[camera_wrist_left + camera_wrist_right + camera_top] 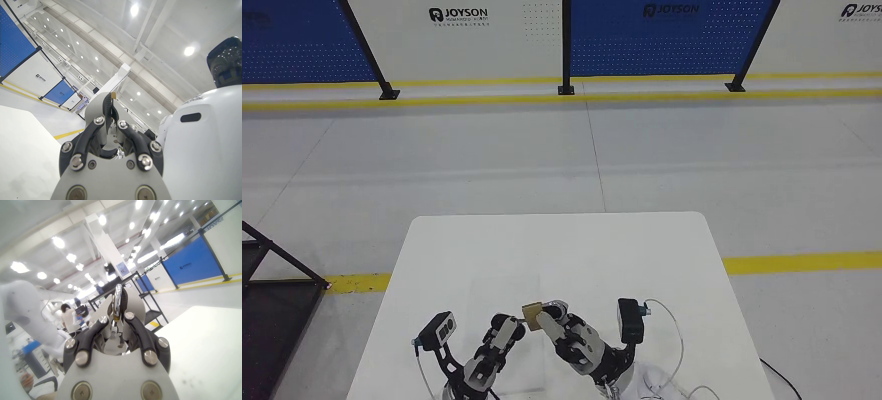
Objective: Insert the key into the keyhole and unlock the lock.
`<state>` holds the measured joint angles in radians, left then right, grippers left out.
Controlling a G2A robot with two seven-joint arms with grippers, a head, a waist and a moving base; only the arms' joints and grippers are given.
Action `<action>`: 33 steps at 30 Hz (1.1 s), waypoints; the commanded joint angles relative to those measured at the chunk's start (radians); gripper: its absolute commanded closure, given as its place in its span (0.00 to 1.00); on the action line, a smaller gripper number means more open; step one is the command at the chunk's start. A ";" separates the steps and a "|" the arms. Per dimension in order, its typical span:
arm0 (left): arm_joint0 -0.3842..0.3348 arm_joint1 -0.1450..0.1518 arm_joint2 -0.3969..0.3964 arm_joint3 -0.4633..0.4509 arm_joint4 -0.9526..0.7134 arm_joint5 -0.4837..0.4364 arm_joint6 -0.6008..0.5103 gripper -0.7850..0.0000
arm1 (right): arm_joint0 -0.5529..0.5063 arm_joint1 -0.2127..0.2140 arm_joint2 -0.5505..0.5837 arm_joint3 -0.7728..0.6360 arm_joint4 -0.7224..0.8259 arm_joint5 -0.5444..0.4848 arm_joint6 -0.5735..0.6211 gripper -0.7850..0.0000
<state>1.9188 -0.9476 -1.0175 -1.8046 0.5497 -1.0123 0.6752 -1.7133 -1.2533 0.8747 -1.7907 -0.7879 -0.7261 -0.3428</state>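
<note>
Over the robot-side edge of the table (pixel 562 250), lifted off its top: two grippers, one lock, one key.

1. Lock (pixel 533 316), count one. Brass body, bright steel shackle (pixel 117 296). Hangs above the table's robot-side edge, about midway along it. Clamped tight in the right gripper (pixel 550 318), fingers closed on it from both sides.

2. Key (pixel 113 94), count one. Shows as a small silvery-grey tip past the fingertips of the left gripper (pixel 514 326). Pinched firmly there, jaws drawn fully together on it. Sits slightly nearer the table's left corner, just beside the lock.

3. Obstructions: finger pads cover most of the key and the lock's keyhole. Cannot tell whether key and lock touch.

4. Surroundings:
- One white cable (pixel 674 335) loops over the table near its right robot-side corner.
- One black rack (pixel 262 270) stands off the table's left side.
- Three yellow lines (pixel 492 100) mark the floor. Two run beyond the table's far edge, and one passes behind the table, showing on both sides.
- Blue and white barrier panels (pixel 662 35) stand past those far lines, on three black feet.
</note>
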 commanded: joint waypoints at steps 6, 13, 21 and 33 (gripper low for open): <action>-0.006 0.007 0.009 0.007 0.014 0.000 0.017 0.85 | 0.000 0.002 -0.004 -0.003 -0.001 -0.001 0.019 1.00; -0.009 0.013 0.015 0.011 0.019 0.000 0.030 0.64 | -0.001 0.004 0.002 -0.005 0.008 -0.001 0.019 1.00; -0.009 0.022 0.016 0.015 0.026 0.000 0.052 0.71 | -0.005 0.008 0.013 -0.012 0.019 -0.004 0.020 1.00; -0.017 0.032 0.030 0.016 0.032 0.000 0.062 0.85 | -0.002 0.009 0.005 -0.010 0.027 -0.001 0.040 1.00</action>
<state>1.9025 -0.9161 -0.9875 -1.7893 0.5799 -1.0123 0.7347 -1.7163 -1.2445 0.8809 -1.8009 -0.7613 -0.7273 -0.3056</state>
